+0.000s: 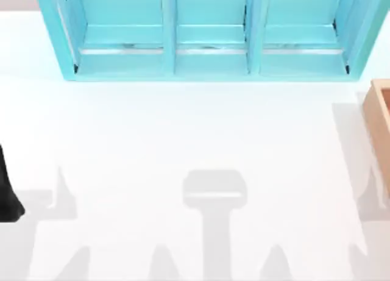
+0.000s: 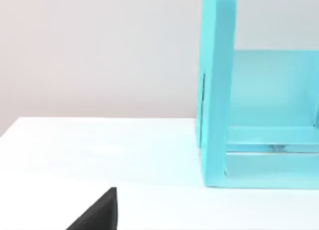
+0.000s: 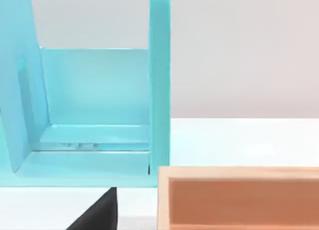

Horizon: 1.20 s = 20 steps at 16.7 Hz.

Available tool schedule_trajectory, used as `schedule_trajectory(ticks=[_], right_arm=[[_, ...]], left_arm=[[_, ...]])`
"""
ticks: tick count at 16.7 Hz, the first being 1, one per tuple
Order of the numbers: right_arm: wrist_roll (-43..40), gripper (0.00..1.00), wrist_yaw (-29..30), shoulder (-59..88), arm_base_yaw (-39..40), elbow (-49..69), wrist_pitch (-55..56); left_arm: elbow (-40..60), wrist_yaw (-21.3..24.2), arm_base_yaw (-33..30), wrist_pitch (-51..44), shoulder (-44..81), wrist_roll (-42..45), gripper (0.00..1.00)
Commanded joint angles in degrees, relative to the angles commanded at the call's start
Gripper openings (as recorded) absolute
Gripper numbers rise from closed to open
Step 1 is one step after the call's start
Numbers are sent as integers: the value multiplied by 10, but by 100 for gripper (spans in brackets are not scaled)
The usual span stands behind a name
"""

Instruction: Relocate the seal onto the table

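We cannot tell where the seal is, which way it points, or how its long axis lies. The table (image 1: 183, 128) is a broad, flat, plain white surface crossed by soft grey shadows.

At the table's far edge stands a glossy turquoise shelf (image 1: 169, 31) with three open bays, split by upright panels. From the left wrist its end panel (image 2: 217, 90) rises upright off the white top. A light-tan wooden box (image 1: 381, 116) with straight, thick walls sits at the table's right edge, just beside the shelf's right end (image 3: 159, 80); from the right wrist the box (image 3: 239, 200) is close by.

Our left arm (image 1: 7, 189) is a black shape at the table's left edge. A dark wedge of our left hand (image 2: 99, 215) and of our right hand (image 3: 99, 215) hangs over bare table; we cannot tell how far open either one is, or whether it holds anything.
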<state>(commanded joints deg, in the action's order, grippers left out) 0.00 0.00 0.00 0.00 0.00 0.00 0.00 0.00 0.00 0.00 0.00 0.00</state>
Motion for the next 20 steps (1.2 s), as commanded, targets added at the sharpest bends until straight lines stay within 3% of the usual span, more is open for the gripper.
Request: schedule_trajectory(ticks=[4, 8, 20], right_arm=[[-6, 100, 0, 19, -5, 18, -17], [-35, 100, 0, 128, -32, 114, -116], [-164, 100, -3, 745, -160, 575, -580]], left_arm=[[0, 0, 0, 0, 0, 0, 100], [0, 0, 0, 0, 0, 0, 100], [0, 0, 0, 0, 0, 0, 100]])
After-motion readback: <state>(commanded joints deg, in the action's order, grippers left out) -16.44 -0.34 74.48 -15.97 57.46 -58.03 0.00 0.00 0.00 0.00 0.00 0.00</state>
